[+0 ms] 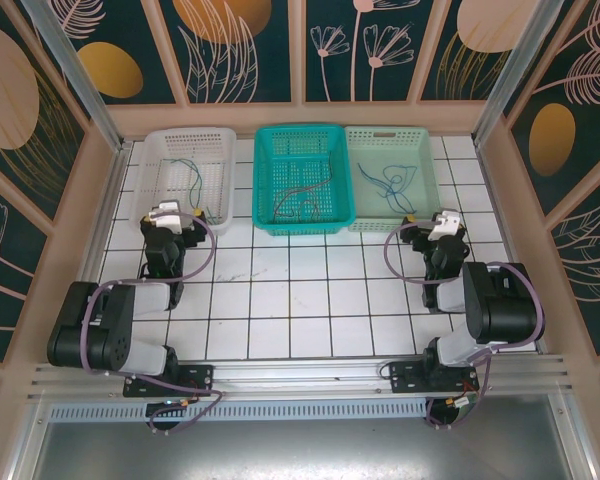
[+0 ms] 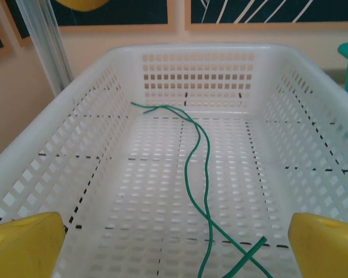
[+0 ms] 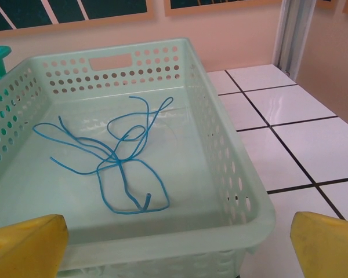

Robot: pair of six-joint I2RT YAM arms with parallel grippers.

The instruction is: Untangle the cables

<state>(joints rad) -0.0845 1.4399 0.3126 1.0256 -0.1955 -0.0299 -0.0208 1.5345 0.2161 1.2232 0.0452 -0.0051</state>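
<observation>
The cables lie sorted in three baskets. A green cable [image 2: 206, 174] snakes along the floor of the white basket [image 2: 75, 110] and crosses itself near my left gripper [image 2: 175, 246], which stands open just above the basket's near end with nothing between its yellow fingers [image 2: 26, 246]. A bundle of blue cables [image 3: 119, 156] lies looped together in the pale green basket [image 3: 243, 191]. My right gripper [image 3: 175, 246] is open at that basket's near right corner, holding nothing. From above I see the left gripper [image 1: 198, 214], the right gripper [image 1: 420, 226] and a red cable [image 1: 302, 200] in the teal basket [image 1: 265, 185].
The three baskets stand side by side at the back of the white tiled table [image 1: 300, 300]. Peach walls and aluminium posts [image 1: 75, 75] close in the sides and back. Open tiles stretch between the baskets and the arm bases [image 1: 170, 375].
</observation>
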